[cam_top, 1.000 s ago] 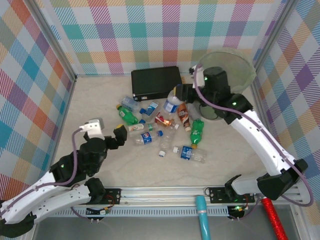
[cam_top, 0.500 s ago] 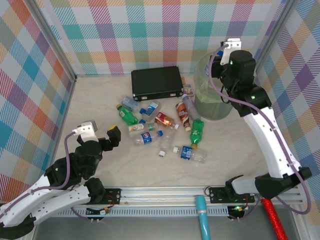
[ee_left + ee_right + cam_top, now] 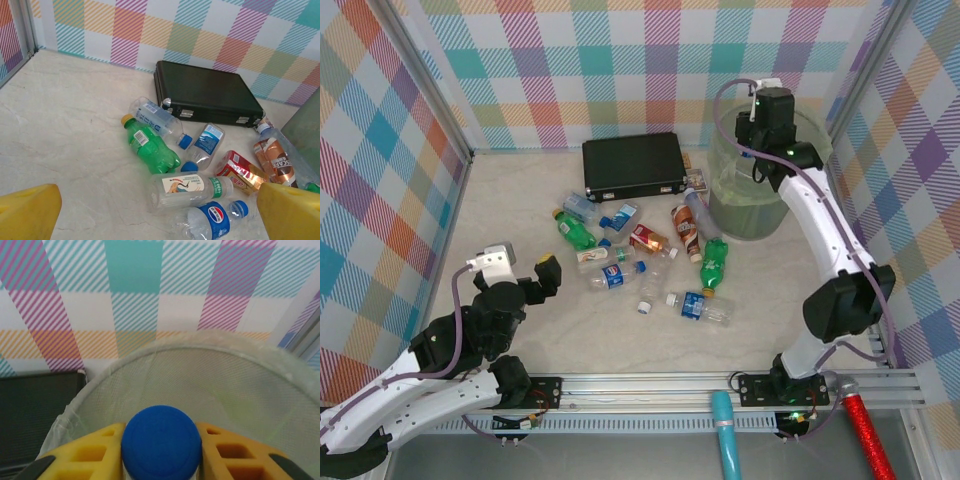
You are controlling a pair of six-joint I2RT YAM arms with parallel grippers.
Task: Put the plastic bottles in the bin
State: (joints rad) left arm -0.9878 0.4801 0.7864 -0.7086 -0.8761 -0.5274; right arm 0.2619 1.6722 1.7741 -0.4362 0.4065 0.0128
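A pale marbled table sits inside plaid walls. The right arm reaches high, its gripper pinching a blue-capped bottle between both fingers, with the bin just beyond them (its mouth open). The left gripper hangs well above the table, fingers spread wide, with loose bottles scattered ahead of its tips.

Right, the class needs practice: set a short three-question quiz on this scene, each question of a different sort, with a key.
1. True or false: the left claw is shut on a green bottle.
2. What does the right claw hold over the bin? A) a blue-capped bottle B) a sponge C) nothing
3. Name the flat thing lying left of the bin, behind the loose bottles.
Key: 1 false, it is open; 2 A; 3 the black case.
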